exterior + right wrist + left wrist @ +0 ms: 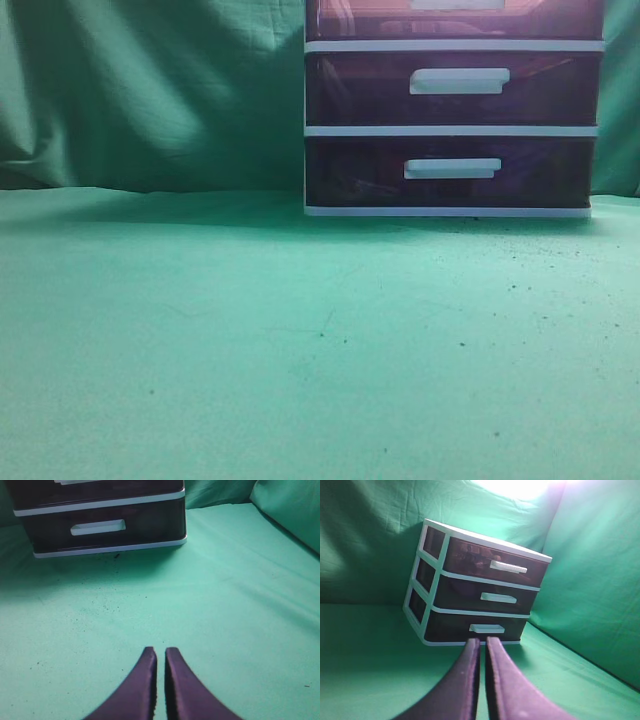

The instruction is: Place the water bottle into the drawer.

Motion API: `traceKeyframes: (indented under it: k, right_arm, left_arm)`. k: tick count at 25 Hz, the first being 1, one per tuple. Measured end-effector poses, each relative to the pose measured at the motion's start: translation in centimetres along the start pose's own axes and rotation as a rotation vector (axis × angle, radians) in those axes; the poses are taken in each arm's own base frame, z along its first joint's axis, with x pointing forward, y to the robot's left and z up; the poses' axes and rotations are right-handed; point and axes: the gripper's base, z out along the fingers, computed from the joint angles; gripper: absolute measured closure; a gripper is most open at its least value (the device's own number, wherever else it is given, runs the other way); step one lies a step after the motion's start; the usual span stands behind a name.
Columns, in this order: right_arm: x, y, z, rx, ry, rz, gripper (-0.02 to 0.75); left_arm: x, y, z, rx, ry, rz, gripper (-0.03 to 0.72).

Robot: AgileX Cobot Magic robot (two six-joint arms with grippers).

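The white-framed three-drawer unit (427, 580) stands at the back of the green table. Its top drawer (495, 562), dark purple-red with a white bar handle, is closed; in the exterior view only its lower edge (455, 18) shows at the top. The water bottle is not in view in any frame. My left gripper (483, 641) is shut and empty, well in front of the unit, in line with its bottom drawer. My right gripper (160, 651) is shut and empty above the bare cloth, in front of the unit's right corner. Neither gripper shows in the exterior view.
The middle drawer (455, 88) and bottom drawer (450, 172) are closed too. Green cloth covers the table (300, 340) and hangs as a backdrop (150, 90) behind and to the right (600, 580). Small dark specks lie on the cloth before the unit.
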Motion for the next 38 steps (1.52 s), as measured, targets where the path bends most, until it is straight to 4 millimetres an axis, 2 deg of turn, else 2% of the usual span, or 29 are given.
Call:
traceKeyframes:
  k: [14, 17, 20, 22, 24, 27, 29, 32, 34, 36, 38]
  right_arm:
    - [0.0, 0.0, 0.0, 0.0, 0.0, 0.012, 0.691]
    - [0.0, 0.0, 0.0, 0.0, 0.0, 0.012, 0.691]
    - [0.0, 0.0, 0.0, 0.0, 0.0, 0.012, 0.691]
    - [0.0, 0.0, 0.0, 0.0, 0.0, 0.012, 0.691]
    - [0.0, 0.0, 0.0, 0.0, 0.0, 0.012, 0.691]
    - [0.0, 0.0, 0.0, 0.0, 0.0, 0.012, 0.691]
    - [0.0, 0.0, 0.0, 0.0, 0.0, 0.012, 0.691]
    - [0.0, 0.0, 0.0, 0.0, 0.0, 0.012, 0.691]
    - [0.0, 0.0, 0.0, 0.0, 0.0, 0.012, 0.691]
    - [0.0, 0.0, 0.0, 0.0, 0.0, 0.012, 0.691]
    - [0.0, 0.0, 0.0, 0.0, 0.0, 0.012, 0.691]
  left_arm:
    - [0.0, 0.0, 0.0, 0.0, -0.001, -0.006, 0.688]
    - [-0.3, 0.3, 0.0, -0.033, -0.034, -0.116, 0.688]
    - [-0.3, 2.4, -0.3, -0.258, -0.08, -0.35, 0.688]
    - [1.1, 4.3, -1.2, -0.522, -0.002, -0.526, 0.688]
    - [2.9, 5.3, -2.3, -0.733, 0.117, -0.679, 0.688]
    - [4.0, 5.5, -3.0, -0.835, 0.204, -0.722, 0.688]
    - [4.0, 5.3, -2.9, -0.799, 0.23, -0.692, 0.688]
    - [3.3, 3.5, -0.7, -0.4, 0.167, -0.407, 0.688]
    - [3.5, 2.4, -0.1, -0.195, 0.1, -0.202, 0.688]
    - [3.4, 1.9, 0.1, -0.093, -0.009, -0.112, 0.688]
    - [3.1, 2.1, 0.1, -0.094, -0.076, -0.064, 0.688]
